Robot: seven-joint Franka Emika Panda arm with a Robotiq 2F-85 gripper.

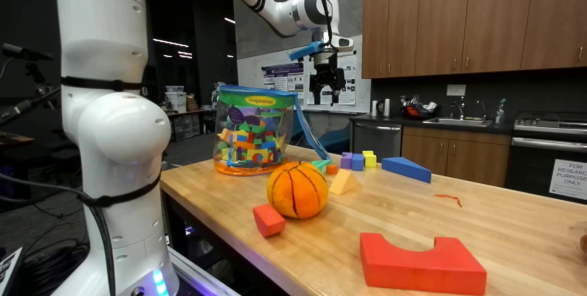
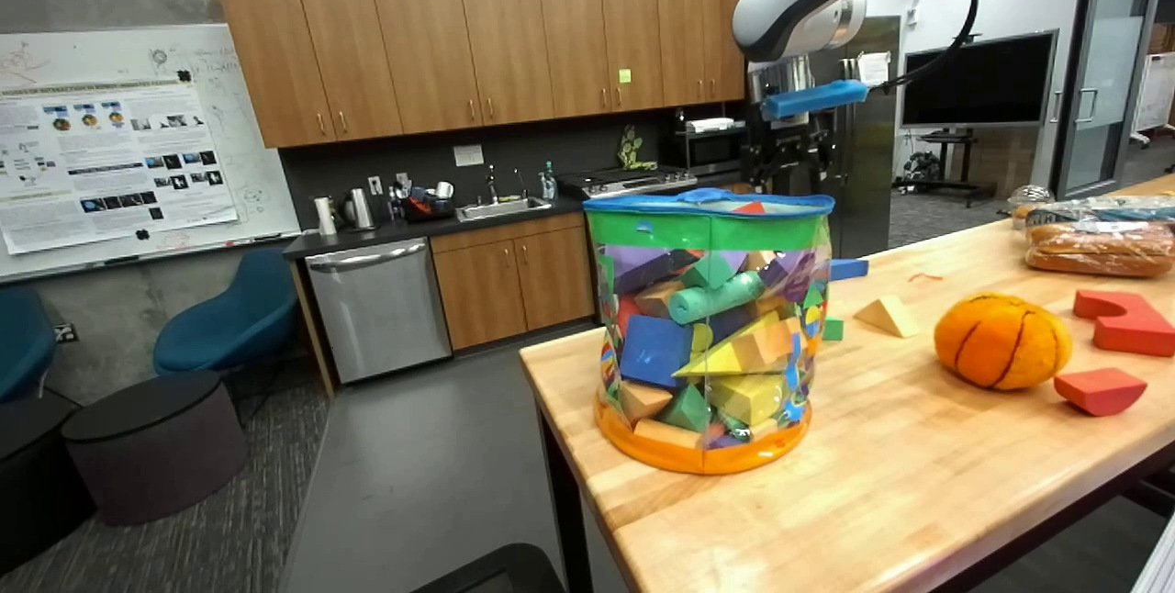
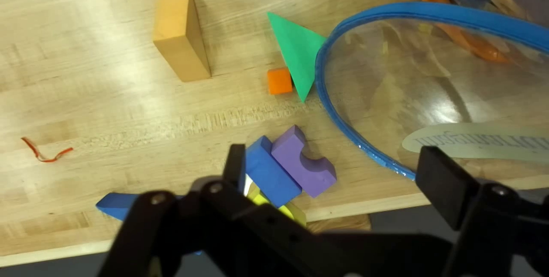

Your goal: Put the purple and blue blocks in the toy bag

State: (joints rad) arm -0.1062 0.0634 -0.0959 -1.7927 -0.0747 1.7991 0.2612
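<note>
The purple block (image 1: 346, 161) stands against the blue block (image 1: 357, 162) near the table's far edge in an exterior view. In the wrist view the purple block (image 3: 300, 167) has a curved notch and lies alongside the blue block (image 3: 274, 176). In the other exterior picture both are hidden behind the bag. The see-through toy bag (image 1: 254, 99) stands upright, full of mixed blocks; it also shows here (image 2: 707, 230). Its clear lid with blue edging (image 3: 332, 105) hangs open toward the blocks. My gripper (image 1: 326, 99) (image 2: 789, 173) (image 3: 332, 157) is open and empty, high above the table.
Yellow blocks (image 3: 296, 213) touch the blue block. A green triangle (image 3: 298, 52), small orange cube (image 3: 279, 81), tan wedge (image 3: 182, 37) and large blue wedge (image 1: 406, 168) lie nearby. The orange ball (image 1: 297, 190), red blocks (image 1: 269, 219) and bread (image 2: 1102, 249) are also on the table.
</note>
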